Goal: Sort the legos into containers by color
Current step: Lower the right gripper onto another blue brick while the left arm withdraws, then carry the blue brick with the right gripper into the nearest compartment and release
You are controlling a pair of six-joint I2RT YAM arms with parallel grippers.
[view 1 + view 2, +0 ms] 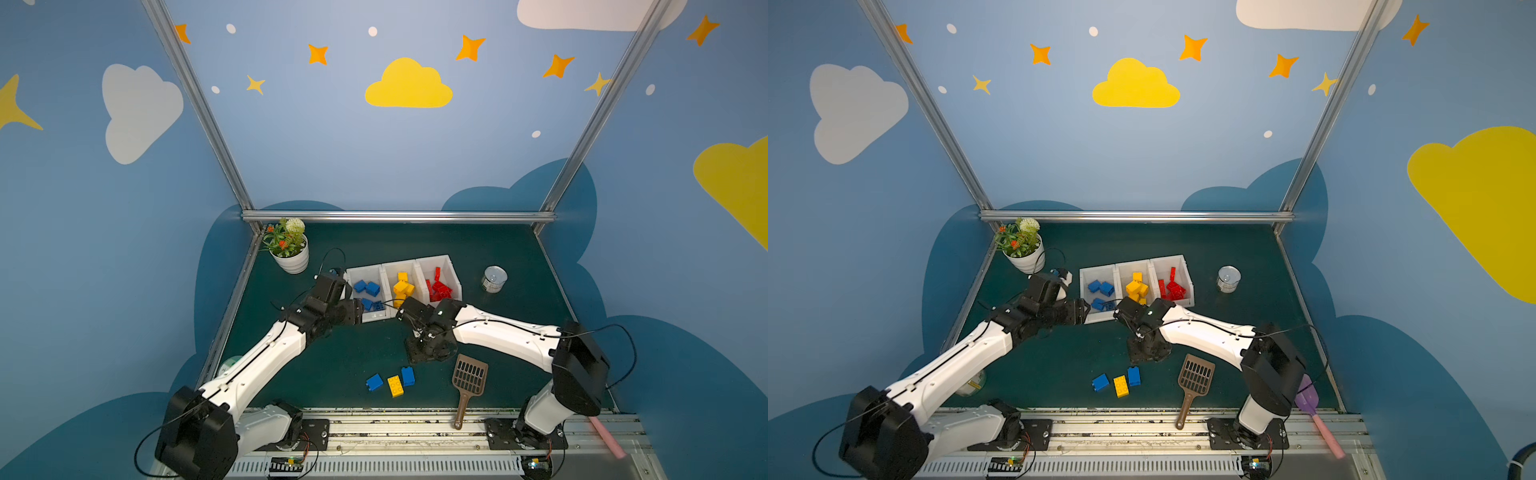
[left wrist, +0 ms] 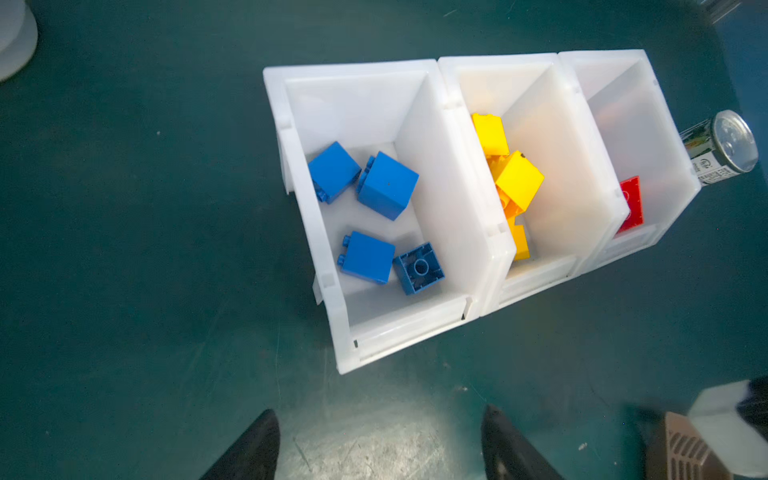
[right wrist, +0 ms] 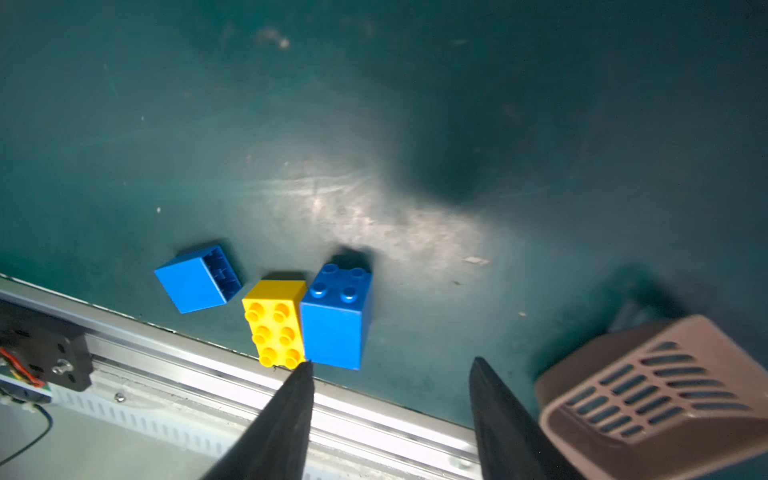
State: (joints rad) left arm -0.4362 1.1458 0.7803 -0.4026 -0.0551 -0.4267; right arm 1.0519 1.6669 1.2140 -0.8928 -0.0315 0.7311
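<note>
- The mat was dark green, and the wrist views caught it scuffed pale in patches.
- Blue walls closed three sides, painted with clouds, stars and dots.
- An aluminium rail ran along the mat's far edge, and posts rose from both far corners.
- In the far left corner stood a potted plant, with a can over on the far right, near the red bin.
- Three white bins sat side by side mid-mat: the blue bin, the yellow bin and the red bin, each with bricks of its own colour inside.
- Three bricks lay loose near the front edge: a blue brick on its side, a yellow brick studs up, and a second blue brick touching the yellow one.
- A brown scoop lay to their right, its handle reaching over the front rail.
- A purple scoop with a pink handle sat at the front right corner, partly hidden behind the right arm.
- The left gripper had its jaws apart with nothing between them, above bare mat just in front of the blue bin.
- The right gripper also had its jaws apart and empty, over the mat between the bins and the loose bricks.
</note>
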